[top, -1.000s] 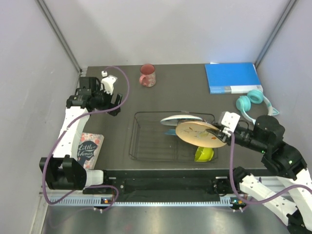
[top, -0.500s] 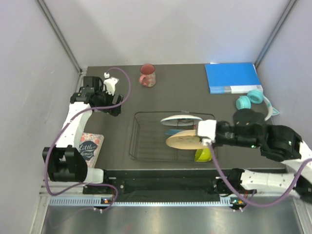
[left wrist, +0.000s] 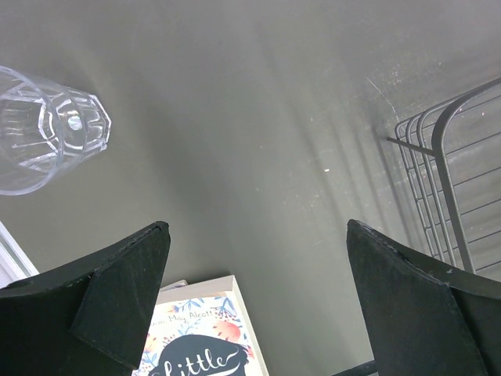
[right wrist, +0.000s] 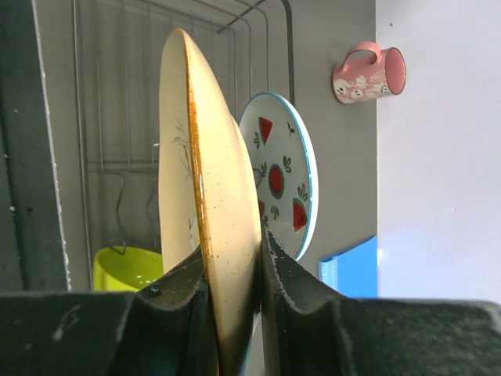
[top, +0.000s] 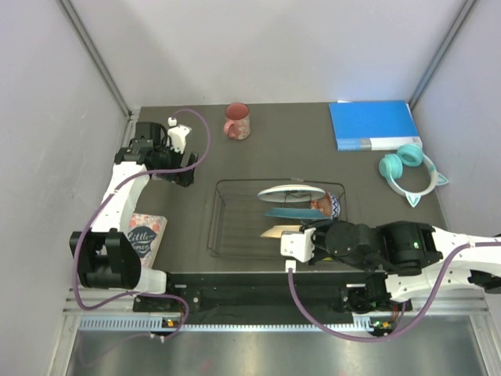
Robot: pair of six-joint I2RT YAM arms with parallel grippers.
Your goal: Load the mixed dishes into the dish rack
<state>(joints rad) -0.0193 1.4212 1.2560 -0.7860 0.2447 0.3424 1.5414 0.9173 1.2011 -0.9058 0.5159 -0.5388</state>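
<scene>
1. A robot test cell in a lab, not a lived-in kitchen
2. Bare pale panels (top: 258,47) wall in the dark worktop (top: 290,149) beyond the left tool (left wrist: 258,258) and right tool (right wrist: 233,262)
3. Behind both tools, a slotted metal rail (top: 258,323) edges the worktop, and purple cables (top: 290,290) loop loose

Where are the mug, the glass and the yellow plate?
mug (top: 236,123), top view, on its pink body
glass (left wrist: 51,129), left wrist view, on its faceted body
yellow plate (right wrist: 227,219), right wrist view, on its speckled back

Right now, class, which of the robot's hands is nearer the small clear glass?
Left. The open left hand hovers near the small clear glass; the right hand is across at the dish rack, gripping the cream-yellow floral plate.
</scene>
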